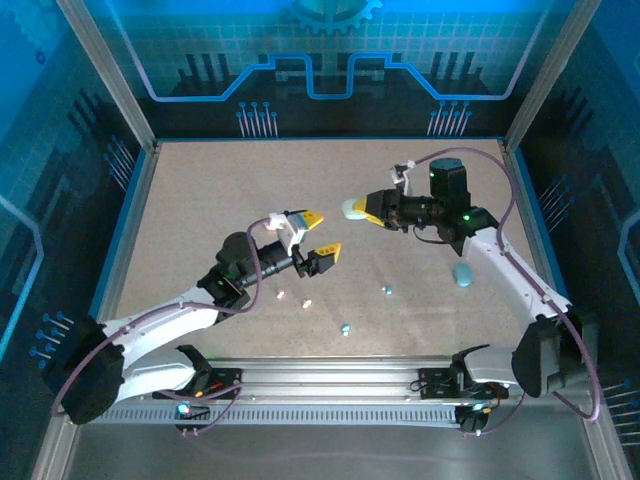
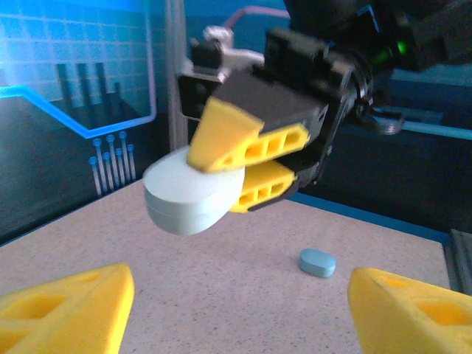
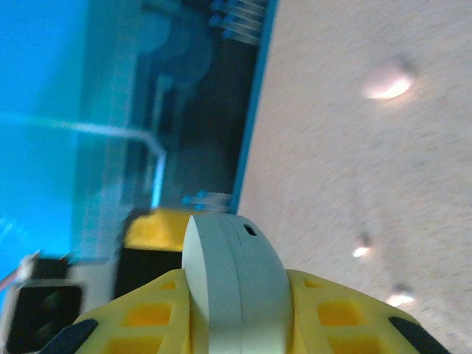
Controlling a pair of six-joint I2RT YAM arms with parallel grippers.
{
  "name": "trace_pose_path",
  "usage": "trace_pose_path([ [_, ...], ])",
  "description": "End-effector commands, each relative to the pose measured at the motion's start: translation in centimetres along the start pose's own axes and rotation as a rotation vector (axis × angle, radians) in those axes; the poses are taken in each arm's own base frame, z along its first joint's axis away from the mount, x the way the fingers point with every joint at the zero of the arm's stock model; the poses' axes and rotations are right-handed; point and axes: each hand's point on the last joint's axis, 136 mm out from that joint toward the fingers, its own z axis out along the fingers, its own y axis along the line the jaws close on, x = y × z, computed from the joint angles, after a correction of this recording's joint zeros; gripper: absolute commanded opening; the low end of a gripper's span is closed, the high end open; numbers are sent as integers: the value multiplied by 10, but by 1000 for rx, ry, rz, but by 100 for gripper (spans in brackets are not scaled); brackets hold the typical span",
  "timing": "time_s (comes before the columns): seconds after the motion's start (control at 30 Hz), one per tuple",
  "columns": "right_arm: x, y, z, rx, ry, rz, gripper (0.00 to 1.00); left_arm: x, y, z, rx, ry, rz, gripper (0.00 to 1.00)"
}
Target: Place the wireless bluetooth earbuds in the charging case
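Blue-lit walls (image 1: 180, 50) with a circuit pattern close in a speckled beige table (image 1: 200, 200). From above, the right gripper (image 1: 366, 208) hangs over the middle of the table, towards the far edge, clenched on a pale case (image 1: 352, 208). The left gripper (image 1: 318, 236) faces it from nearer the front edge with its jaws spread and nothing between them. A blue case (image 1: 462, 274) lies by the right edge. The earbuds (image 1: 307, 302) are scattered loose towards the front edge: two pale specks close together and two bluish ones further right, all well apart from either case. From the left wrist, the left gripper (image 2: 241, 280) shows its yellow fingers wide at the bottom corners, and the right gripper (image 2: 254, 166) pinches the pale case (image 2: 188, 195) in mid-air by one end, its seam apparently closed; the blue case (image 2: 317, 262) rests flat behind. From the right wrist, the pale case (image 3: 228, 251) stands on edge between that gripper's fingers (image 3: 335, 313), and a few bright blurs on the table beyond may be earbuds, though I can't tell. No earbud looks to be in a case yet. The worry is that narrow end-on pinch: a push or a pull at the lid from the other arm could twist the case loose and drop it. A low arm could also sweep the tiny earbuds away.
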Motion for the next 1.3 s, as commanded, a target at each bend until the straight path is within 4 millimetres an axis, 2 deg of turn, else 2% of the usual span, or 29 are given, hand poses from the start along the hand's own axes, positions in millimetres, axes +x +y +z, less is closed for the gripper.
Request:
trace_pose_path([
  [0.0,-30,-64,4,181,-130,59,12,-5,18,-12,-131,23,-35,81],
  [0.1,-36,-111,22,270,-88,101,11,0,34,-19,-242,119,-102,85],
  [0.27,-47,-163,56,324,-39,143,12,10,55,-32,-393,257,-222,99],
  [0.57,-65,-223,97,377,-6,246,14,8,70,-55,-445,241,-326,99],
  [0.8,-65,-244,112,410,14,281,20,6,72,-64,-446,215,-339,99],
  [0.93,-58,-252,115,433,29,288,27,7,69,-62,-425,222,-342,99],
  [1.1,-54,-256,108,492,36,269,39,7,67,-59,-406,227,-342,99],
  [1.27,-57,-249,102,519,53,226,51,6,66,-57,-392,227,-347,99],
])
